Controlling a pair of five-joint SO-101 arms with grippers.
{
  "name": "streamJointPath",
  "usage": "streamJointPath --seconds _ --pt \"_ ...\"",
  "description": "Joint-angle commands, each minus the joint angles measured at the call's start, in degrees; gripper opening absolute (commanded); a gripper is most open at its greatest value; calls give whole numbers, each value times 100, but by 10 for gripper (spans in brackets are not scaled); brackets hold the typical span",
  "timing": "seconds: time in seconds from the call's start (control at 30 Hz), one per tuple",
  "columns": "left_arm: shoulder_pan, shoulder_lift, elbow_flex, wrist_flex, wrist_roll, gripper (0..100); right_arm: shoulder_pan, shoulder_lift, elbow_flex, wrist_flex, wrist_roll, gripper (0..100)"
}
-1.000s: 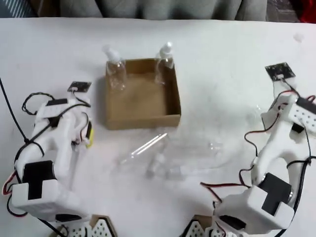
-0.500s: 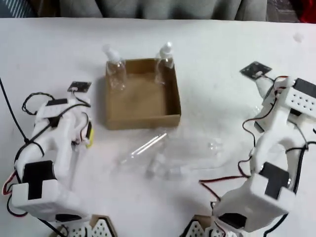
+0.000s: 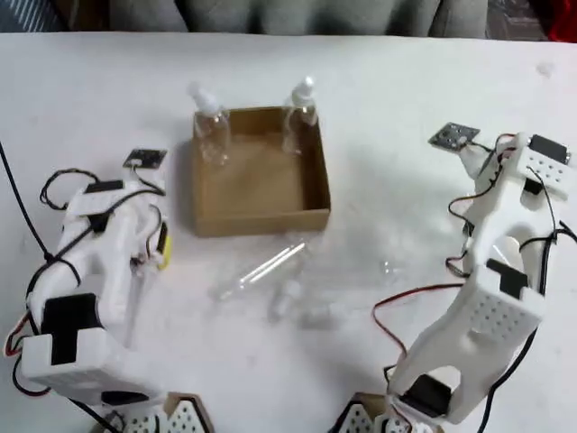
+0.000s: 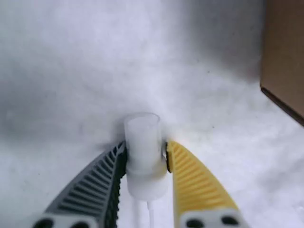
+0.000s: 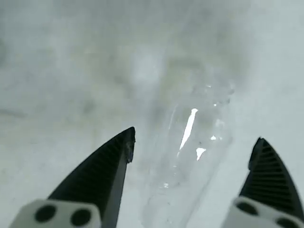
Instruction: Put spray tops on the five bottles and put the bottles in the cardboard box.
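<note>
White table [image 3: 406, 99], both arms on its near side: left arm [image 3: 90, 262] low at the left, right arm [image 3: 496, 280] leaning in from the right. Cardboard box [image 3: 261, 215] sits centre-far. Two capped bottles [image 3: 213, 133] stand at its far corners, apparently inside, though I can't be sure. Uncapped clear bottles [image 3: 293, 298] lie loose on the table just near of the box, next to a loose spray top with dip tube [image 3: 266, 266].

Right gripper [image 5: 194, 135] is spread wide, straddling a lying bottle [image 5: 190, 185] without touching it. Left gripper [image 4: 144, 151] is pinching a spray top [image 4: 141, 135] by its collar, with the tube hanging out the back.

Step, by my read: grab the lying bottle for capping; two look done, three remain.

- Come down centred on the body, not the neck.
- Squeeze gently, since thin clear plastic likely dents or slips.
- Tip it so the neck faces the left arm.
- Feed the tube in first, then seat the collar straight.

No readable writing, label or brand on the bottles, tops or box.
</note>
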Motion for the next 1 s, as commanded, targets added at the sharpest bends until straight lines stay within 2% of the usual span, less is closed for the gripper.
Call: streamJointPath --seconds 0.0,0.33,0.53,0.73,0.8,0.9,0.97 --pt "4 -4 -220 44 -79 20 136 198 -563 66 97 330" --pt "4 -4 -220 44 -79 20 259 514 -677 57 360 329" --pt "4 -4 -220 44 -79 20 189 752 -897 40 378 232" --pt "4 -4 -220 44 -79 20 207 1033 -1389 66 352 224" --pt "4 -4 -220 44 -79 20 207 1095 -1459 66 343 187" --pt "4 -4 -220 44 -79 20 207 1086 -1468 75 325 70" --pt "4 -4 -220 44 -79 20 207 1059 -1477 75 35 7"
